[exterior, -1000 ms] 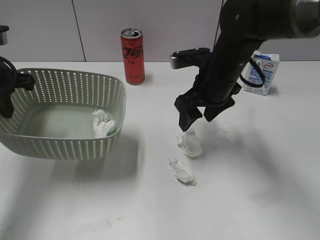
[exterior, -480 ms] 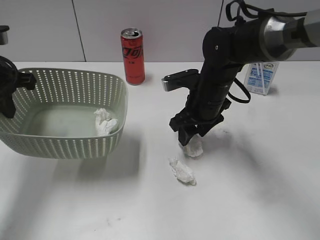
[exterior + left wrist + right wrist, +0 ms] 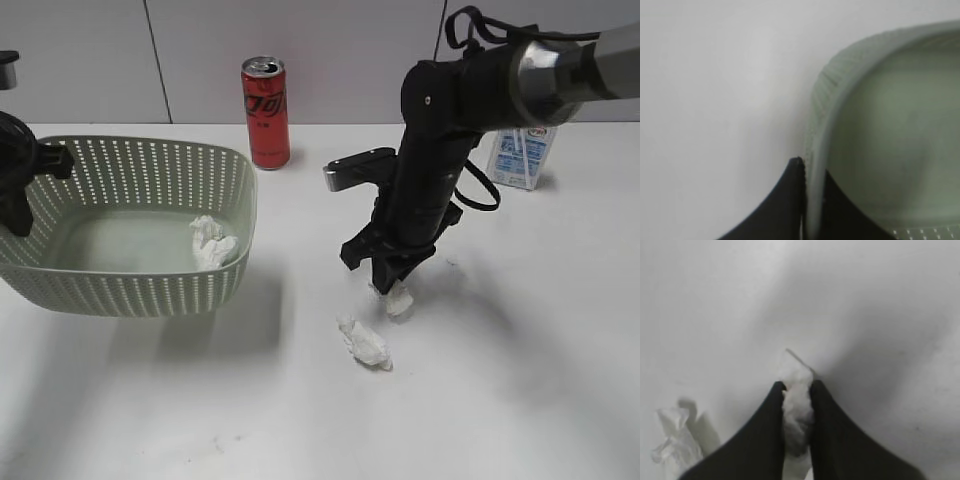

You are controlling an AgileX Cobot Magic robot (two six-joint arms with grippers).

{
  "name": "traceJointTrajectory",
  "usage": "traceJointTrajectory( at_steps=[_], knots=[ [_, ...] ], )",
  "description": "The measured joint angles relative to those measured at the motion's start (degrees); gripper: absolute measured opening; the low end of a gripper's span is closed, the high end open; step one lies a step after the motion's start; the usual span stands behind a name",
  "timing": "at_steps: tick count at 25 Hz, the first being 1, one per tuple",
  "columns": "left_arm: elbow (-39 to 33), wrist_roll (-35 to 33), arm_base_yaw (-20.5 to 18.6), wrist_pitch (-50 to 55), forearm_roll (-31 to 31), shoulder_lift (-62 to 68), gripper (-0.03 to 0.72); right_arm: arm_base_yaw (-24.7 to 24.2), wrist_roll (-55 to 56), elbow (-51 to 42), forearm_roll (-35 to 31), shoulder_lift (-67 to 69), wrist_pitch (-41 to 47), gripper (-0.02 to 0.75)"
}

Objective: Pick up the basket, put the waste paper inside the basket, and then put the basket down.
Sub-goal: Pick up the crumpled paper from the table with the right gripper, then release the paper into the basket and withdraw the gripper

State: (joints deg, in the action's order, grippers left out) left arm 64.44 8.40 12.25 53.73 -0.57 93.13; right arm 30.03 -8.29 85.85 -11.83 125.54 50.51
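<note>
The pale green basket (image 3: 130, 180) hangs tilted at the left, held above the table. My left gripper (image 3: 15, 195) is shut on its left rim (image 3: 815, 150). One waste paper wad (image 3: 210, 243) lies inside the basket. My right gripper (image 3: 388, 272) is shut on a second wad (image 3: 399, 298), which shows between the jaws in the right wrist view (image 3: 797, 400), just above the table. A third wad (image 3: 365, 342) lies on the table just in front, also seen at the lower left of the right wrist view (image 3: 675, 447).
A red drink can (image 3: 265, 112) stands at the back, right of the basket. A blue-and-white milk carton (image 3: 522, 155) stands at the back right, partly behind my right arm. A white wall runs along the table's far edge.
My right gripper came down onto the farther wad, shut on it and now holds it slightly raised. The basket and left gripper have stayed put.
</note>
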Motion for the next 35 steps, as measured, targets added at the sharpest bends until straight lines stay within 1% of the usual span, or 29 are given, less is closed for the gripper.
traceJointTrajectory(
  at_steps=[3, 6, 7, 10, 14, 15, 16, 18, 19, 20, 21, 23, 24, 25, 26, 27, 31, 33, 35],
  knots=[
    [0.0, 0.0, 0.0, 0.0, 0.0, 0.0, 0.000, 0.0, -1.6, 2.0, -0.8, -0.9, 2.0, 0.047],
    [0.0, 0.0, 0.0, 0.0, 0.0, 0.0, 0.000, 0.0, -4.7, 4.3, -4.4, -4.4, 2.9, 0.047],
    [0.0, 0.0, 0.0, 0.0, -0.1, 0.0, 0.000, 0.0, -6.3, 5.2, -6.6, -6.3, 2.9, 0.047],
    [0.0, 0.0, 0.0, -0.3, -0.1, 0.0, 0.000, 0.4, -14.5, 7.7, -15.3, -12.0, 2.6, 0.045],
    [0.0, 0.0, 0.0, -0.7, -0.1, 0.2, 0.000, 2.5, -27.6, 9.4, -32.4, -16.5, -0.6, 0.045],
    [0.0, 0.0, 0.0, -0.7, -0.1, 0.4, 0.000, 3.7, -29.7, 9.4, -35.4, -16.7, -2.4, 0.045],
    [0.0, 0.0, 0.0, -0.7, -0.1, 0.7, 0.000, 5.1, -31.0, 9.4, -36.7, -16.7, -4.7, 0.045],
    [0.0, 0.0, 0.0, -0.7, -0.4, 1.2, 0.000, 8.1, -32.2, 9.4, -36.6, -16.0, -8.6, 0.052],
    [0.0, 0.0, 0.0, -0.7, -0.5, 1.3, 0.000, 9.6, -32.5, 9.4, -36.2, -15.3, -10.1, 0.077],
    [0.0, 0.0, 0.0, -0.7, -0.6, 1.3, 0.000, 10.9, -32.7, 9.4, -36.1, -14.7, -11.1, 0.119],
    [0.0, 0.0, 0.0, -0.7, -0.6, 1.3, 0.000, 11.9, -32.8, 9.4, -36.0, -13.8, -11.8, 0.196],
    [0.0, 0.0, 0.0, -0.6, -0.8, 1.3, 0.000, 13.6, -32.9, 9.4, -35.1, -12.0, -13.2, 0.414],
    [0.0, 0.0, 0.0, -0.6, -1.0, 1.3, 0.000, 14.0, -32.7, 9.4, -34.3, -11.2, -13.7, 0.507],
    [0.0, 0.0, 0.0, -0.4, -1.1, 1.3, 0.000, 14.3, -32.3, 9.4, -33.2, -10.6, -14.5, 0.573],
    [0.0, 0.0, 0.0, -0.2, -1.1, 1.3, 0.000, 14.3, -31.3, 9.4, -31.7, -10.5, -15.4, 0.600],
    [0.0, 0.0, 0.0, 0.2, -1.1, 1.3, 0.000, 14.2, -30.2, 9.4, -30.0, -10.5, -16.4, 0.608],
    [0.0, 0.0, 0.0, 0.7, -1.3, 1.3, 0.000, 12.0, -24.0, 9.7, -18.9, -13.3, -17.8, 0.614],
    [0.0, 0.0, 0.0, 0.7, -1.3, 1.3, 0.000, 9.7, -19.3, 9.9, -13.7, -15.7, -15.7, 0.608],
    [0.0, 0.0, 0.0, 0.7, -1.4, 1.3, 0.000, 7.2, -14.4, 10.2, -10.5, -18.0, -9.9, 0.593]
  ],
)
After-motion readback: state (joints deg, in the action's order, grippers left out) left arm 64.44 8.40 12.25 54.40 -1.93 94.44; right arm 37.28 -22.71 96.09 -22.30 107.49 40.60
